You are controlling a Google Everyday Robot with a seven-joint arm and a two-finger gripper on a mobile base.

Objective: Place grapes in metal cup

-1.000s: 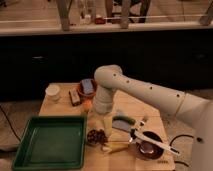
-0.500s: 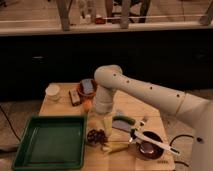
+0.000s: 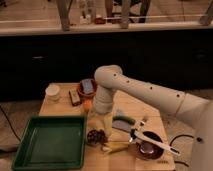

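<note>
The grapes (image 3: 95, 135), a small dark red bunch, lie on the wooden table (image 3: 62, 107) just right of the green tray. My gripper (image 3: 103, 125) hangs from the white arm (image 3: 145, 90) and points down, right above and slightly right of the grapes, its tip largely hidden by the wrist. The metal cup (image 3: 147, 148) seems to be the small round shiny thing at the table's front right corner, about a hand's width right of the grapes.
A green tray (image 3: 50, 144) fills the front left. A white cup (image 3: 52, 91), a brown bowl (image 3: 87, 89), a small brown box (image 3: 75, 98) and an orange fruit (image 3: 88, 104) stand behind. A green vegetable (image 3: 128, 120), a yellow item (image 3: 117, 146) and a white utensil (image 3: 152, 140) lie near the cup.
</note>
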